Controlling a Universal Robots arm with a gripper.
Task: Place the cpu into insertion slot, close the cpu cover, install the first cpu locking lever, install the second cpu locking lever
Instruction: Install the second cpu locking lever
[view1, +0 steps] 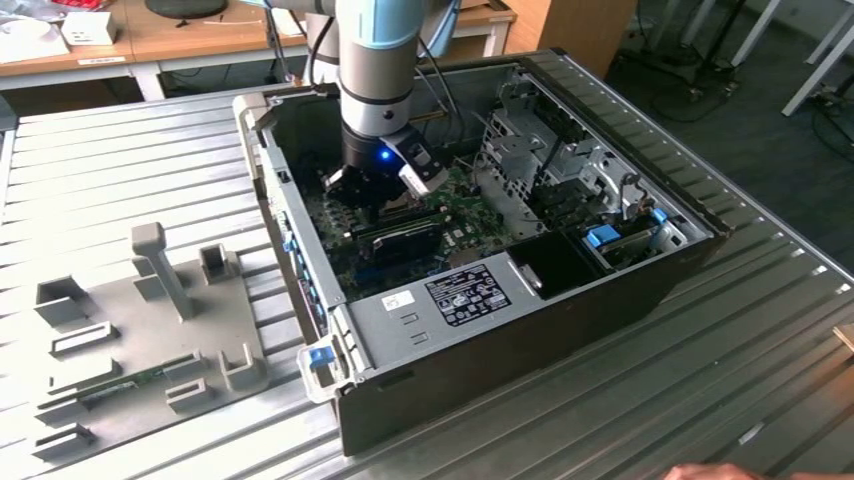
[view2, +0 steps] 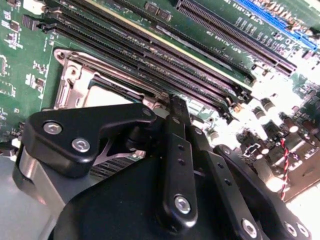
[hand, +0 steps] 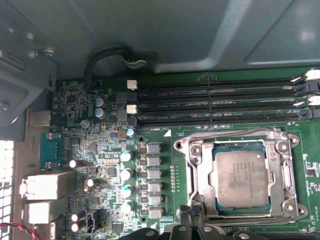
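Black gripper low over socket edge — fingers shut on nothing. Silvery-tan square cpu seated in metal-rimmed insertion slot, thin silvery cpu cover framing it, black memory slots beyond. Judgement: press levers squarely — avoid chip.

The circuit board is green with black memory slots. The cpu has a silvery-tan top inside the silvery cpu cover. The gripper is black. The case is black outside, grey inside.
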